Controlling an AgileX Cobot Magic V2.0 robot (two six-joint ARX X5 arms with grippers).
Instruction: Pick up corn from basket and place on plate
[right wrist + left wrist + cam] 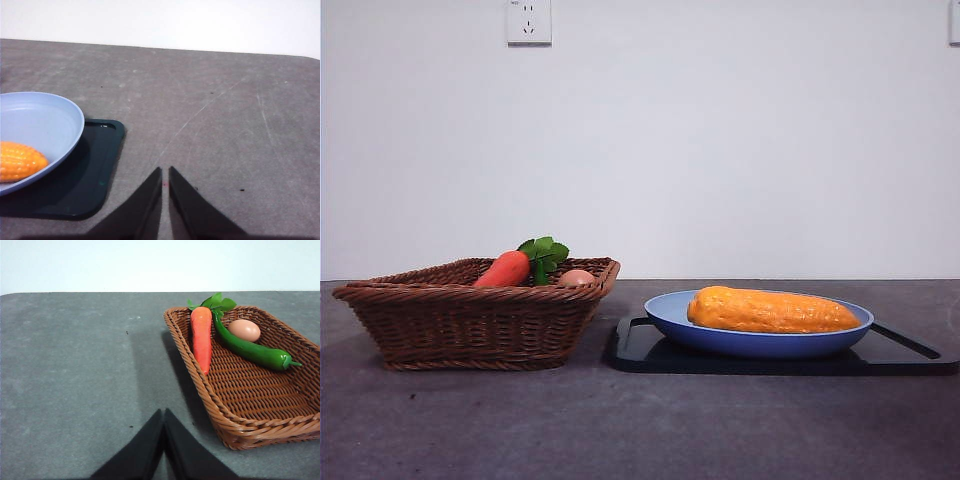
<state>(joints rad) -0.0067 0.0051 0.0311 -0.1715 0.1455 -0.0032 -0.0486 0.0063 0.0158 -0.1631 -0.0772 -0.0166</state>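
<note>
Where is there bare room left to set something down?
Bare basket floor nearer the left gripper, below the carrot, pepper and egg. Bare table beside the tray, around the right gripper. The corn crowds the plate.

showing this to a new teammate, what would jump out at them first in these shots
The bright yellow-orange corn lying on the light-blue plate, which sits on a black tray at the right of the front view. Next, the brown wicker basket to its left, holding a carrot, a green pepper and an egg. Both grippers hang shut over bare table.
</note>
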